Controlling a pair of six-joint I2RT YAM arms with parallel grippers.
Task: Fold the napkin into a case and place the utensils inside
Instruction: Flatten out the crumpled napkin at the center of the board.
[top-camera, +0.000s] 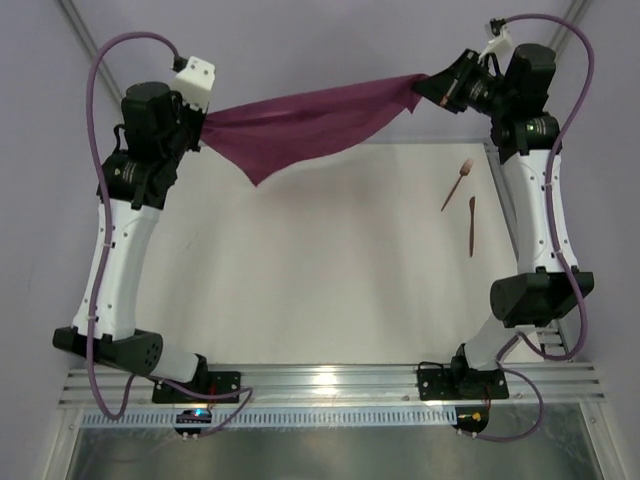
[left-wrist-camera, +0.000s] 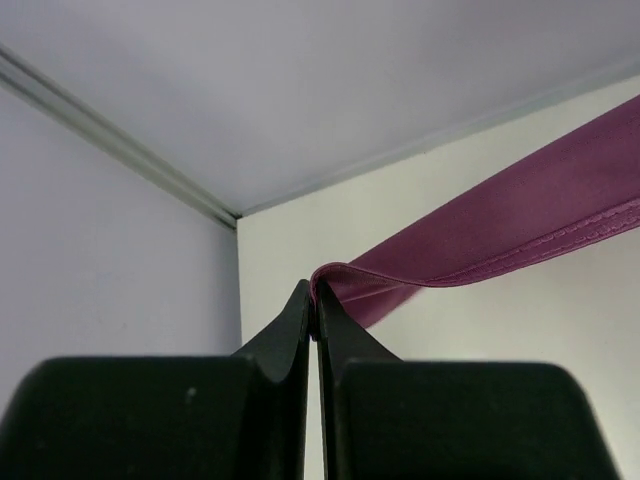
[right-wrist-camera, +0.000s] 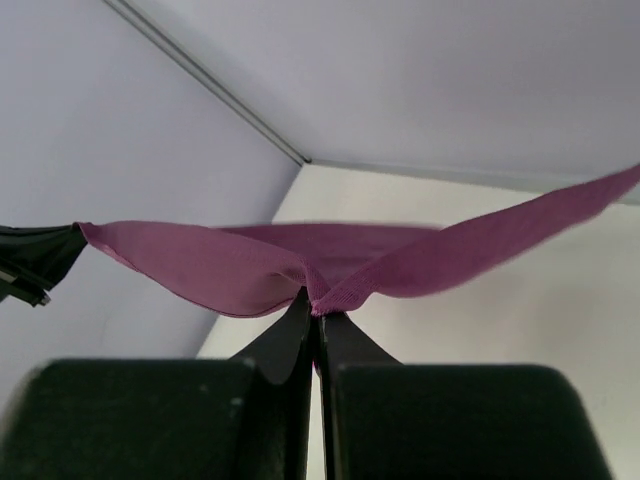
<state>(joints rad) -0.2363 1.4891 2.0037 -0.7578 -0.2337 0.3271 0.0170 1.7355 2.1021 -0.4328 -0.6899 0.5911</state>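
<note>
Napkin (top-camera: 310, 125): plum-purple cloth, plain, unfolded, held clear of desk (top-camera: 330, 260) at far side. One corner pinched in left end effector (top-camera: 205, 125), another in right end effector (top-camera: 432, 85). Upper edge stretched between them, sagging slightly; loose lower corner hangs as point. Stitched hem shows in left wrist view.
Fork (top-camera: 457, 183): slim, copper-brown, pale tines toward far end; lies diagonally on desk, right side.
Knife (top-camera: 472, 227): matching copper-brown, just beside fork on nearer side, seemingly not touching; blade end unclear.

Overhead and wrist close-ups, all on napkin (top-camera: 310, 125)
</note>
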